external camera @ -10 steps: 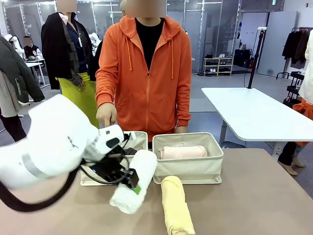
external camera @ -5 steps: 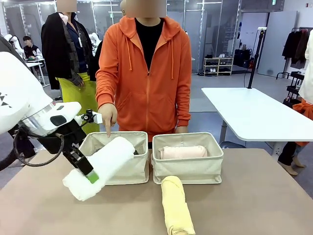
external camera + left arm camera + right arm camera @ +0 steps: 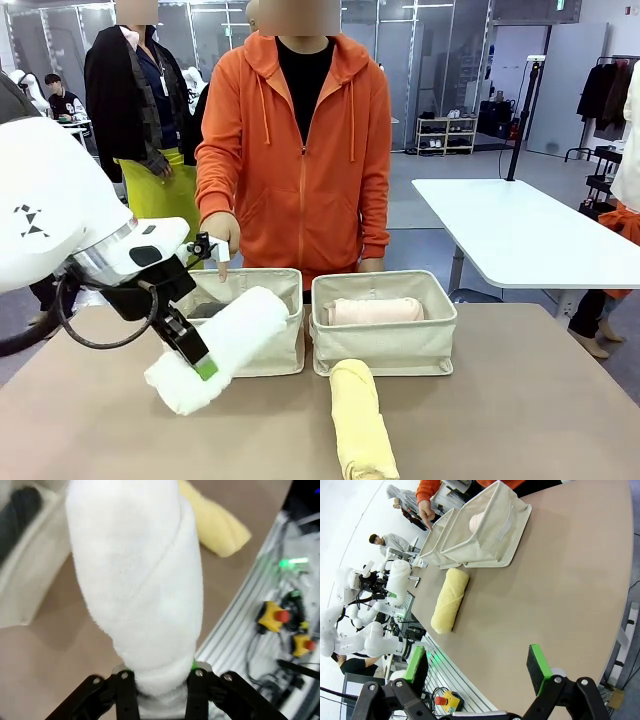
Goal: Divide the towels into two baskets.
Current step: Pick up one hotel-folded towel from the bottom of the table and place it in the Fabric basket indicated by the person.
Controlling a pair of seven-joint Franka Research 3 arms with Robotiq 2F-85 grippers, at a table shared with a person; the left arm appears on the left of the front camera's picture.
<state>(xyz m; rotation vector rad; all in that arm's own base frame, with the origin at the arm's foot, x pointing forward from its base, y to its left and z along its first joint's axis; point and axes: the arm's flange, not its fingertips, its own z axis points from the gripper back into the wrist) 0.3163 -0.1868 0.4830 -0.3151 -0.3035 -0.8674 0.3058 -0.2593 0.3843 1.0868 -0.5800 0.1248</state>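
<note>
Towel (image 3: 235, 335), white, hangs clamped in left gripper (image 3: 200, 362) beside left basket's front rim (image 3: 288, 316); right gripper (image 3: 477, 657) gapes empty.

On the table (image 3: 520, 400) the left basket (image 3: 272, 352) stands beside the right basket (image 3: 392, 348). In the right basket lies one towel (image 3: 375, 311), before it a second towel (image 3: 360, 420); a third towel (image 3: 228, 340) hangs before the left basket.

A white table (image 3: 520, 235), far right.

On my side, the brown table (image 3: 520, 400) bears the left basket (image 3: 282, 350) and right basket (image 3: 385, 348) side by side at its far edge, and the yellow towel (image 3: 360, 425) lies nearer.
</note>
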